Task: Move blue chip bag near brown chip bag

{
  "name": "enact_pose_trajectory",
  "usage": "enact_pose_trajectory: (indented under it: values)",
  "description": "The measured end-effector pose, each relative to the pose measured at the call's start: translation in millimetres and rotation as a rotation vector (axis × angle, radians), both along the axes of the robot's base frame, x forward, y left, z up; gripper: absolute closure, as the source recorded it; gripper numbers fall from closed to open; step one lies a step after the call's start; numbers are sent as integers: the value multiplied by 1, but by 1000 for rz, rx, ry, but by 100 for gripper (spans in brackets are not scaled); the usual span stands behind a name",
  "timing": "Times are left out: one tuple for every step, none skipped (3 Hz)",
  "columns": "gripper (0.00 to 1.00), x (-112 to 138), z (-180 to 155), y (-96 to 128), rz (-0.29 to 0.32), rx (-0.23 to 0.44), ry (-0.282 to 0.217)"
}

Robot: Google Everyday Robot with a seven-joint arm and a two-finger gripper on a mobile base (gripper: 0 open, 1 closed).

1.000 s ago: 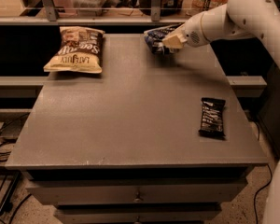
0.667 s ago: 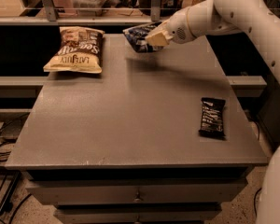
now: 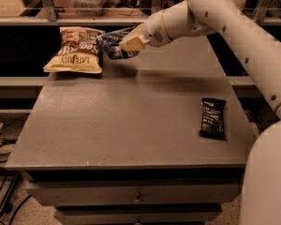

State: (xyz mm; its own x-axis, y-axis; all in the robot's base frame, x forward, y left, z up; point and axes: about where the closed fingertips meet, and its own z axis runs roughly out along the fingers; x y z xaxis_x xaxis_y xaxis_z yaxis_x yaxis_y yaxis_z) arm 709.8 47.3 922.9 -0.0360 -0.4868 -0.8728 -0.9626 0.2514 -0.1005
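Over at the table's (image 3: 131, 125) ten o'clock corner lies the brown chip bag (image 3: 75, 51), flat on the surface, lettering facing up. Right at its three o'clock is the blue chip bag (image 3: 111, 42), just beside it, though whether the two touch I cannot tell. The gripper (image 3: 127, 43) is releasing that blue bag, jaws opening at its right end, the bag tilted at the far edge of the table with a shadow beneath. The white arm (image 3: 215, 18) reaches in from two o'clock. Well apart, out at the table's four o'clock, rests a small black wrapped bar (image 3: 212, 118).
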Motion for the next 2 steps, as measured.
enact_pose_trajectory:
  values:
    - [27,0,-2,19,4,34,36]
    - [4,-1,-4,21,8,32,37]
